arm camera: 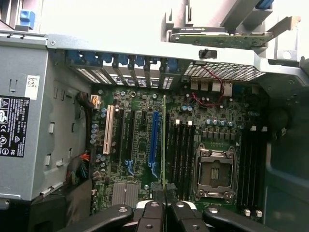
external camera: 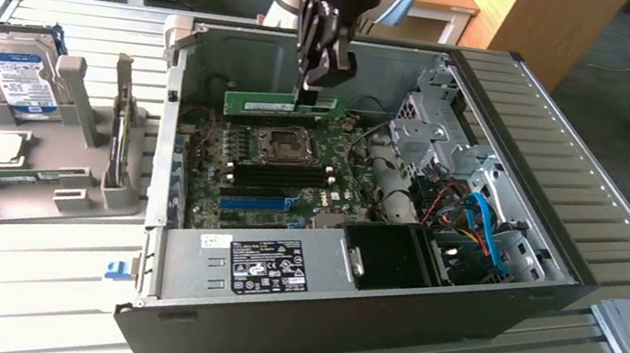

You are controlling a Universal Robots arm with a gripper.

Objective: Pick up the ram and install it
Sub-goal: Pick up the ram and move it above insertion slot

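Claw (external camera: 319, 85) is clenched on the ram (external camera: 281, 105), pinching its top edge. The stick hangs roughly level above the motherboard (external camera: 229, 178), near the CPU socket (external camera: 283, 142), not seated.

Risks as I judge them:
- In the wrist view the ram's edge (arm camera: 164, 145) lines up between the blue slot (arm camera: 153, 140) and the black DIMM slots (arm camera: 179, 150) beside the CPU socket. Pushing down off-line could jam it on a slot wall or on board parts.
- The grip is narrow and toward one end, so the stick could pivot under load.
- I can't tell the notch orientation or the latch state.

The exterior view gives me height over the board. The wrist view gives line-up against the slots, not height.
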